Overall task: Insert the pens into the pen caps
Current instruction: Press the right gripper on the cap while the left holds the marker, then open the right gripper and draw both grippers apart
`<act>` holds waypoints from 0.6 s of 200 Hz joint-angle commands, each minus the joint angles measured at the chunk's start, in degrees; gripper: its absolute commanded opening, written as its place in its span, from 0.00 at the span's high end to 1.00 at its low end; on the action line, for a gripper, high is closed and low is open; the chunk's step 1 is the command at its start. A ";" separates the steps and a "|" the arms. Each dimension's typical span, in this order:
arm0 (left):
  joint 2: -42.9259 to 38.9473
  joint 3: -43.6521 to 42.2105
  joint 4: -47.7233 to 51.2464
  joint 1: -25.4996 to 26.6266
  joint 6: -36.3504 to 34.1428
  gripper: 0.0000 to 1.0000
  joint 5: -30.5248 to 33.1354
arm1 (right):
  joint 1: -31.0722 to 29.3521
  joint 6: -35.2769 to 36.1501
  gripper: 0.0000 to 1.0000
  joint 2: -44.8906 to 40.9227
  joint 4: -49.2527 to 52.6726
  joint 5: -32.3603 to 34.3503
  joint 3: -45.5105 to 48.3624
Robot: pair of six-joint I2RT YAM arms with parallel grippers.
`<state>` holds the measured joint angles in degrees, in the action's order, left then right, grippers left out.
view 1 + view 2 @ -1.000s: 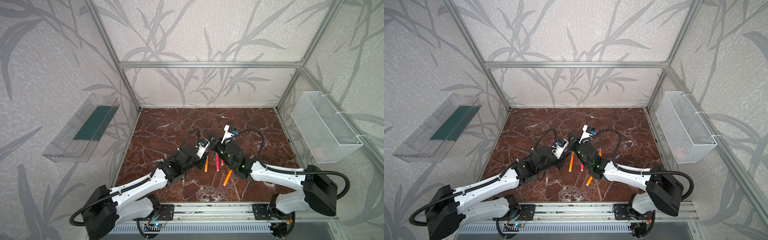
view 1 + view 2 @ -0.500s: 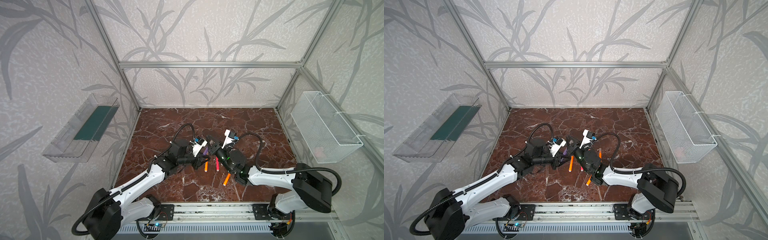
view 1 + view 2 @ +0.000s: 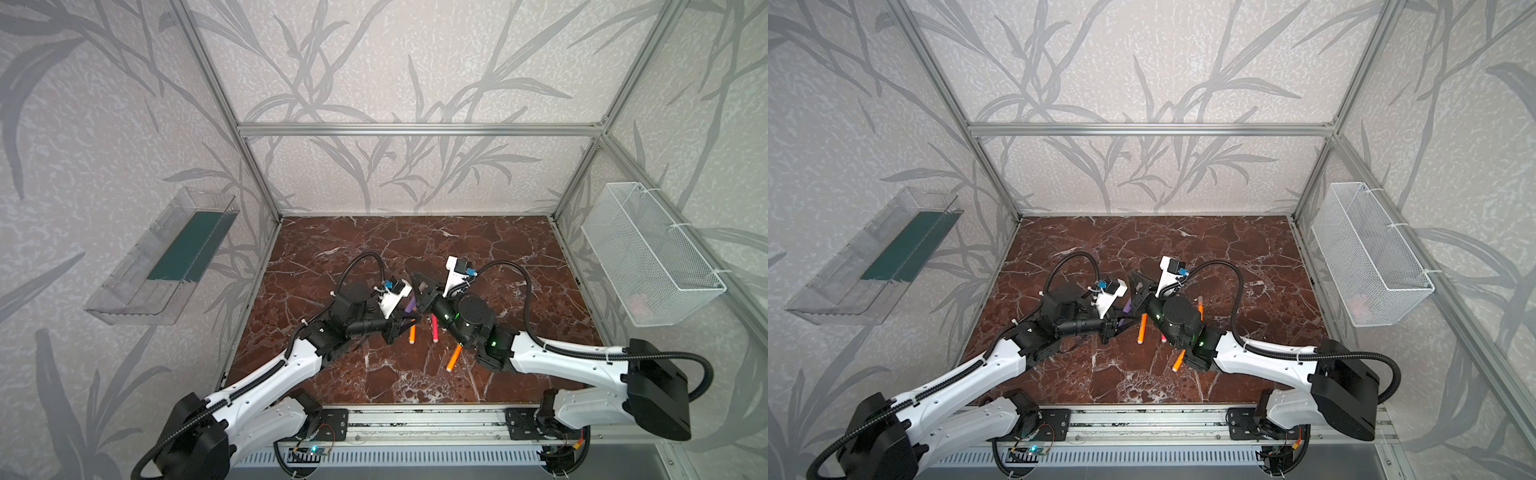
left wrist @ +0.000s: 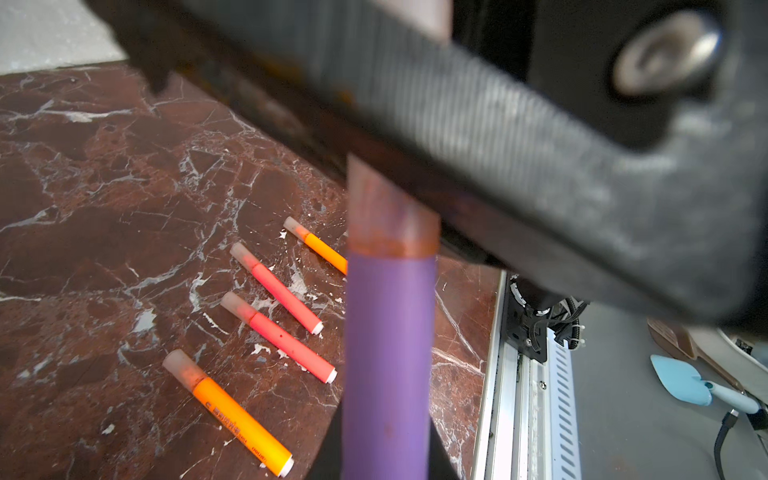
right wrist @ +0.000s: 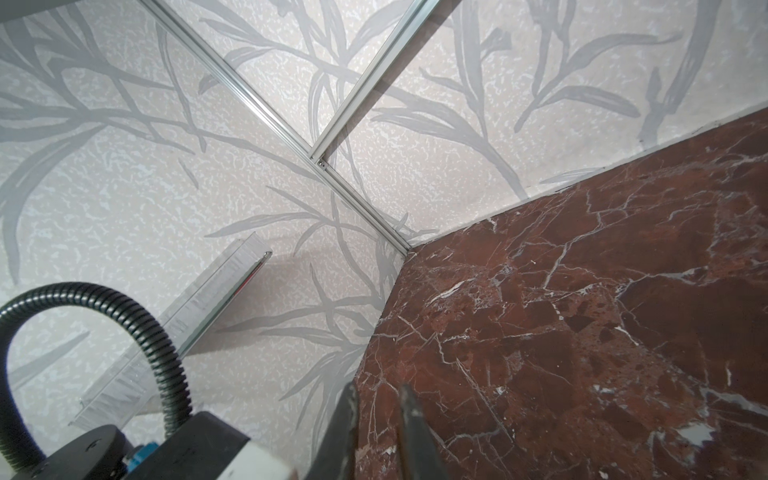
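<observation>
My left gripper (image 4: 386, 449) is shut on the purple pen (image 4: 388, 340). That pen shows in both top views (image 3: 410, 305) (image 3: 1125, 309), slanting up to my right gripper (image 3: 420, 291). A translucent pen cap (image 4: 390, 216) sits on its tip and passes between the right gripper's black fingers (image 4: 478, 137), which are shut on it. In the right wrist view the right gripper (image 5: 376, 432) shows two near-parallel fingers. Several capped pens lie on the marble: an orange one (image 4: 232, 419), two pink-red (image 4: 286, 345) (image 4: 278, 291), and another orange (image 4: 320, 247).
A clear tray (image 3: 166, 266) hangs on the left wall and a white wire basket (image 3: 648, 253) on the right wall. An aluminium rail (image 3: 415, 419) runs along the front edge of the marble floor (image 3: 374, 249). Both arms meet mid-floor above the lying pens.
The left arm's wrist has lifted and turned, and the purple pen has come into view, slanting up into the right gripper. The right gripper has shifted slightly. The pens on the floor have not moved.
</observation>
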<state>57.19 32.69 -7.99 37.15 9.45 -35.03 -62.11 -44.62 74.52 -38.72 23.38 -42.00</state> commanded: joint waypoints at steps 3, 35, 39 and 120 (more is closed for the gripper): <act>-3.57 -1.42 -14.56 -0.11 7.94 1.00 17.37 | -4.03 4.30 0.81 -2.19 10.79 -6.60 1.06; -7.82 -5.26 -17.32 4.37 10.41 1.00 17.79 | -4.01 4.58 0.73 -1.57 10.78 -9.32 -0.36; -8.15 -5.62 -17.44 4.64 10.64 1.00 17.99 | -3.99 4.57 0.71 -1.62 10.69 -9.60 -0.45; -6.95 -7.28 -20.84 7.26 11.81 1.00 15.44 | -3.90 7.16 0.59 1.51 11.13 -6.96 -3.92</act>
<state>50.78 25.39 -21.58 43.44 20.34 -18.65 -65.78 -39.22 73.82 -31.27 15.44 -43.38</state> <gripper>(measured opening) 0.164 0.402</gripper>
